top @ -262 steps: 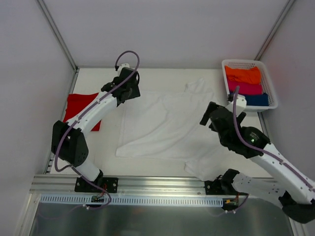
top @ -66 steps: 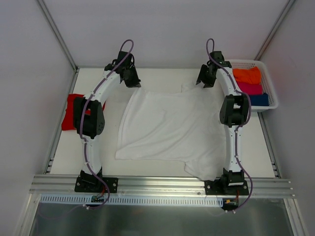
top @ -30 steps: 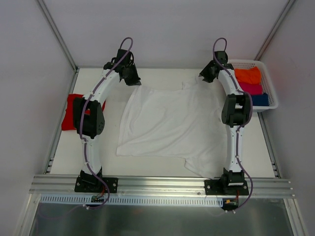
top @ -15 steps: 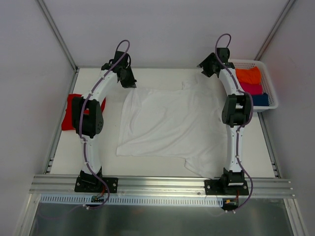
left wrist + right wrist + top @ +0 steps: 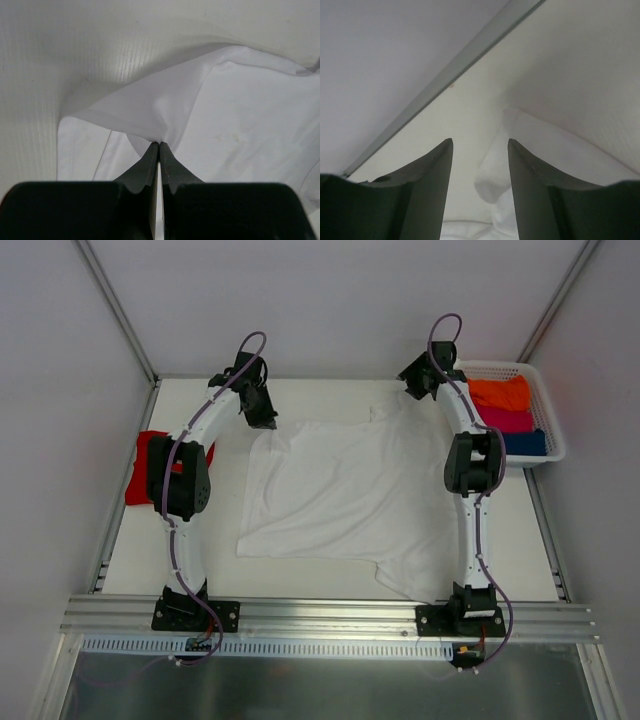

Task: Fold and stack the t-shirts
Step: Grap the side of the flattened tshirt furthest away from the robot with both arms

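The left hand [image 5: 159, 146] is pinched tight on a raised fold at the edge of the large thin white cloth t-shirt [image 5: 345, 490]. The cloth peaks up into the closed fingertips and falls away on both sides. From this hand the rest of the shirt spreads flat on the pale counter [image 5: 320, 400], reaching back toward the arm bases and across toward the other hand.

The right hand [image 5: 480, 144] stands with its fingers apart and nothing between them. It hovers over the shirt's rumpled far corner, which lies just below and ahead of the fingertips.

The bright red cloth t-shirt [image 5: 140, 480] lies well apart from the left hand, behind it and out to its left, partly hidden by that arm. Just to the right of the right hand sits a white plastic mesh basket [image 5: 500, 366] holding folded orange, pink and blue cloths.
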`<state>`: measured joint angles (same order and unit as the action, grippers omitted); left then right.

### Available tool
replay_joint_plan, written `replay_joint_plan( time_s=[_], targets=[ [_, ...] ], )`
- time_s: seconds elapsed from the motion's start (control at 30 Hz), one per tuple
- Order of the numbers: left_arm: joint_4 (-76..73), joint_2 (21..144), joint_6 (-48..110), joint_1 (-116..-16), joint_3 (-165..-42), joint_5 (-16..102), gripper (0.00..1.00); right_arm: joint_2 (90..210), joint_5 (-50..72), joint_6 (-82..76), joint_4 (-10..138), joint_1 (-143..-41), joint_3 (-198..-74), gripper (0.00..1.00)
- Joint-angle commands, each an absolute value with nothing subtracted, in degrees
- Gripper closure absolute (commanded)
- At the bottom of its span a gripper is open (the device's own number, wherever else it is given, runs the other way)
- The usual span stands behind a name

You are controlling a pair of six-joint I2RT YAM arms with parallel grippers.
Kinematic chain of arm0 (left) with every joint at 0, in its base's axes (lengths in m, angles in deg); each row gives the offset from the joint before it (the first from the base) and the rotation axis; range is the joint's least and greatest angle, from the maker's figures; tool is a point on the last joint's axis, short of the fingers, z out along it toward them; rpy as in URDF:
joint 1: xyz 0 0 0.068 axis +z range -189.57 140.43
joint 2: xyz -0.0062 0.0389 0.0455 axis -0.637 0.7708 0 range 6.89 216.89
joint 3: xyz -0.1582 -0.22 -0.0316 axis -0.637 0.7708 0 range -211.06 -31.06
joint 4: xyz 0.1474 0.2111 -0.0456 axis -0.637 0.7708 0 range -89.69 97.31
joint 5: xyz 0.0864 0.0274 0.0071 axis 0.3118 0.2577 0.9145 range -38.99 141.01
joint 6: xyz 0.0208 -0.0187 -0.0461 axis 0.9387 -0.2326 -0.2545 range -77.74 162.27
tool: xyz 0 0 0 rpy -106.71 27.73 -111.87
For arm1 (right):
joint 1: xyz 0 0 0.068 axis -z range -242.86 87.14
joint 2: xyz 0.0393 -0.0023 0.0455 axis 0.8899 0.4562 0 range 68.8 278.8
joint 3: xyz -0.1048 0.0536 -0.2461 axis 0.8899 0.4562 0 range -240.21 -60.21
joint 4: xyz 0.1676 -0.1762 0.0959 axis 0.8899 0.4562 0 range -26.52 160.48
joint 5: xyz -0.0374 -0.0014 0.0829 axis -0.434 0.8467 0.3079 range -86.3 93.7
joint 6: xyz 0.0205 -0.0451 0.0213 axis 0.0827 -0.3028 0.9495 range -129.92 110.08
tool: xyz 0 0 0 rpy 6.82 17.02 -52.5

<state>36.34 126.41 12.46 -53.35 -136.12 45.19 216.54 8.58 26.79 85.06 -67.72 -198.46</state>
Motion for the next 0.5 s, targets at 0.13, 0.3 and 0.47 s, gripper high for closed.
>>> replay_joint_plan(
  time_s=[0.13,0.3,0.47],
  targets=[
    [37.40,121.14,13.44,-53.02,-135.30,44.33,1.00,212.50,-4.63,10.13,95.90,-69.80,-199.08,0.49],
    [37.40,120.26,13.53,-53.02,-134.60,44.24,1.00,211.45,-9.13,4.42,98.19,-70.68,-198.46,0.49],
    [37.49,118.69,13.44,-53.02,-132.66,44.51,1.00,212.15,-9.66,3.97,99.77,-70.24,-198.19,0.49]
  ],
)
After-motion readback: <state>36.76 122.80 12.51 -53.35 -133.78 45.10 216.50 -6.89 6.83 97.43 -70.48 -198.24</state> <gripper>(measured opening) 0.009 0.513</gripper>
